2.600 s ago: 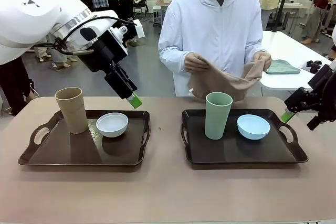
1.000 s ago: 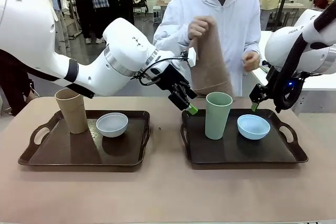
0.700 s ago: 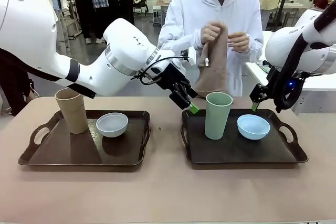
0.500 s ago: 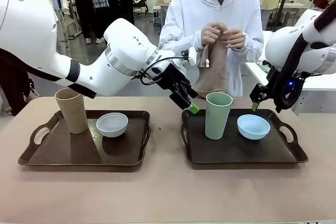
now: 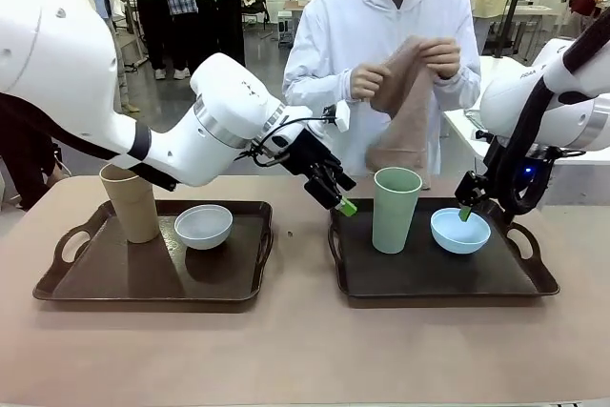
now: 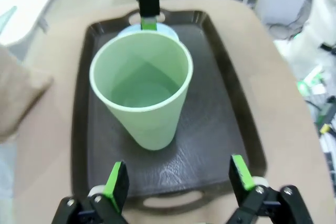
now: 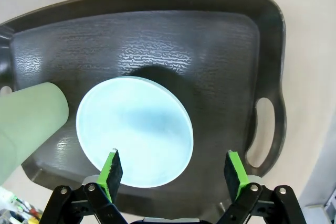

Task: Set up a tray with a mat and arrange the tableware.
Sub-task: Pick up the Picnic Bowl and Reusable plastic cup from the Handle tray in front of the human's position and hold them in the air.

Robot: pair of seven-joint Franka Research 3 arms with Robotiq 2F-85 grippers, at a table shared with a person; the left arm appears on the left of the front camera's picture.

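Likely clearing the tray (image 6: 226, 129). Left gripper (image 6: 177, 170) wide, cup (image 6: 142, 98) just ahead; right gripper (image 7: 171, 162) wide, bowl (image 7: 134, 129) beneath. Next: advance, then close.

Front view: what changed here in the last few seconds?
The left end effector swung from the left tray over to the green cup; the right end effector came in and dipped over the blue bowl. Both are open, holding nothing. The person raised the cloth to chest height. Nothing else moved.
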